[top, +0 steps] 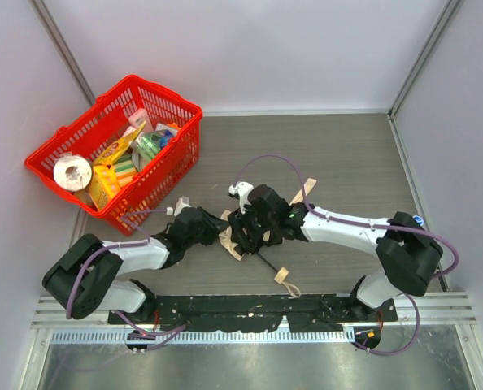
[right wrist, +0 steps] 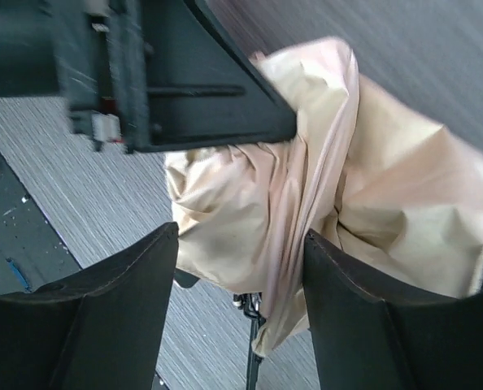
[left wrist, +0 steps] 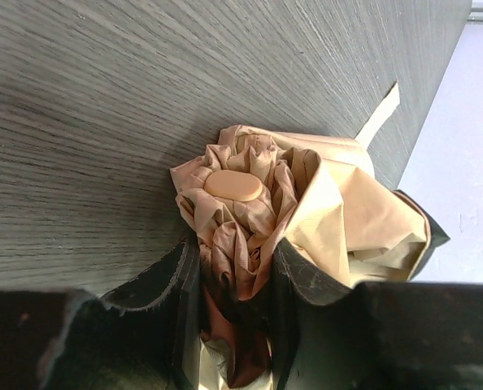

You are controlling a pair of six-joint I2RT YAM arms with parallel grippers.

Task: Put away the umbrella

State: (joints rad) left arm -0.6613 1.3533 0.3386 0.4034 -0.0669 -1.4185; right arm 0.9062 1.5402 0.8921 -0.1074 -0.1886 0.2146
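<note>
The beige umbrella (top: pixel 228 242) lies folded on the table's middle, mostly hidden under both grippers. Its thin black shaft (top: pixel 266 264) runs toward the near edge and ends in a small tan handle (top: pixel 280 275) with a cord loop. My left gripper (top: pixel 215 234) is shut on the bunched fabric (left wrist: pixel 250 227) just behind the oval tan cap (left wrist: pixel 233 185). My right gripper (right wrist: pixel 240 272) stands open astride the loose canopy (right wrist: pixel 404 187), whose folds hang between its fingers (right wrist: pixel 119 292). The left gripper's black body (right wrist: pixel 184 73) shows close above in the right wrist view.
A red basket (top: pixel 176 150) with groceries and a roll of tape stands at the back left, tilted against the wall. A tan strap (top: pixel 306 191) of the umbrella sticks out behind the right arm. White walls close in the table on three sides.
</note>
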